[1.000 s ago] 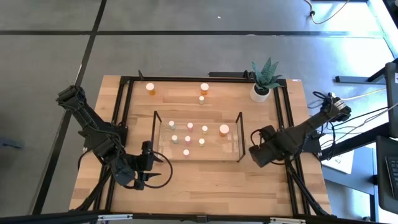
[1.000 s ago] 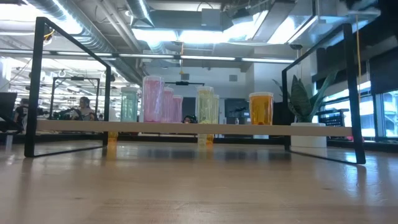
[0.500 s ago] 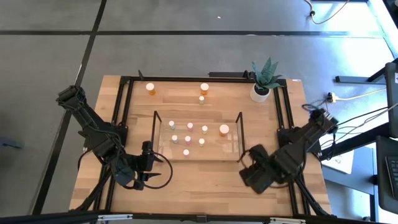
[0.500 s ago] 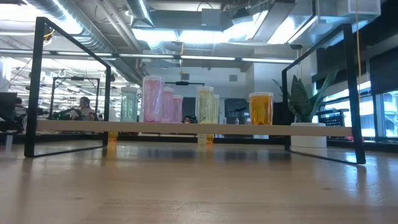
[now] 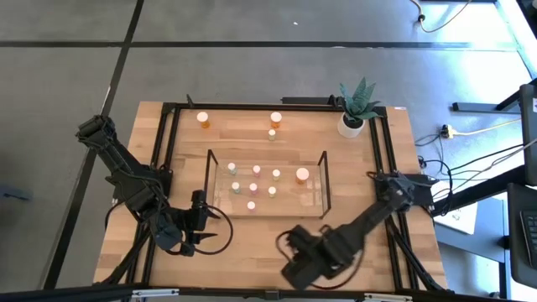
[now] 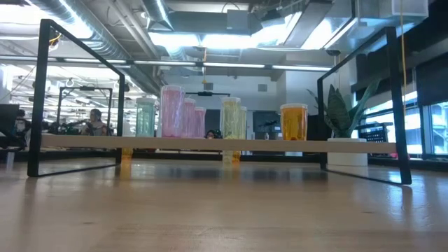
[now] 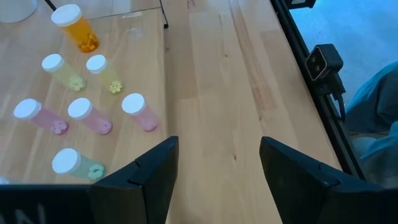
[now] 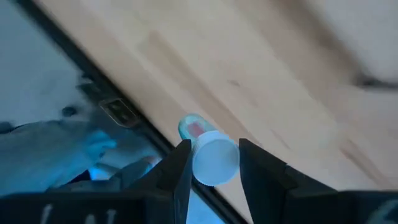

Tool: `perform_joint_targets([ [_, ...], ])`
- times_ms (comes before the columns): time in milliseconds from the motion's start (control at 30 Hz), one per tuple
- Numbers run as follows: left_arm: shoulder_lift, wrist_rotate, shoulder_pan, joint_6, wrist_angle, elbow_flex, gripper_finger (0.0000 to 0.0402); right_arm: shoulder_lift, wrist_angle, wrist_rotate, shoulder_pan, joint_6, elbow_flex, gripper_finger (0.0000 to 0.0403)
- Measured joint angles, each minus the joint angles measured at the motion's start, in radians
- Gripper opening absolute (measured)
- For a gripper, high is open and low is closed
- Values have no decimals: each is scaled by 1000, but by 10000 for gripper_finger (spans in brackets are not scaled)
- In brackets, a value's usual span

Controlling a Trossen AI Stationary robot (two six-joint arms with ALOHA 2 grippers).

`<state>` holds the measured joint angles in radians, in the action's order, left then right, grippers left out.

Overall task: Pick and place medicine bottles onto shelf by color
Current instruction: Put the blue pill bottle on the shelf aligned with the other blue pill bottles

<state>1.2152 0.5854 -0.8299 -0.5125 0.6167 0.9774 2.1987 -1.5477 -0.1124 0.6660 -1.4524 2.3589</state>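
Observation:
The clear shelf (image 5: 267,186) stands mid-table with several small white-capped medicine bottles on it; the low view shows green, pink, yellowish and orange ones (image 6: 294,123) upright on it. Two orange bottles (image 5: 204,120) (image 5: 275,119) and a smaller one (image 5: 272,133) stand on the table behind the shelf. My right gripper (image 5: 294,258) is near the table's near edge, shut on a small white-capped bottle (image 8: 211,158) with a greenish body. My left gripper (image 7: 214,168) is open and empty, near the shelf's left front corner (image 5: 214,237). My right gripper pinches the bottle between its two fingers, one on each side of it at the white cap (image 8: 216,160). The cap faces the wrist camera and the greenish body (image 8: 191,128) points away beyond the fingertips. The bottle is lifted clear of the table.
A white pot with a green plant (image 5: 352,122) stands at the far right corner. Black frame rails (image 5: 172,159) run along the table's sides and far edge. Bare wood lies in front of the shelf (image 5: 252,252). The room with a person (image 6: 93,122) shows beyond the table.
My right gripper has swung from beside the shelf's right end toward the table's near edge and leftward, turning as it went. It now sits in front of the shelf.

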Motion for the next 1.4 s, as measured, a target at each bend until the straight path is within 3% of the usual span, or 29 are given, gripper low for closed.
perform_joint_targets([
  [167, 0, -4, 0, -1, 3, 0, 219, 30, 215, 50, -64, 213, -57, 120],
  [367, 0, -6, 0, -1, 4, 0, 219, 64, 262, -3, -125, 398, -59, 120],
  [1000, 0, -7, 0, -1, 5, 0, 219, 232, 301, -50, -170, 652, -60, 120],
  [1400, 0, -7, 0, -1, 4, 0, 219, 263, 315, -56, -170, 748, -59, 120],
])
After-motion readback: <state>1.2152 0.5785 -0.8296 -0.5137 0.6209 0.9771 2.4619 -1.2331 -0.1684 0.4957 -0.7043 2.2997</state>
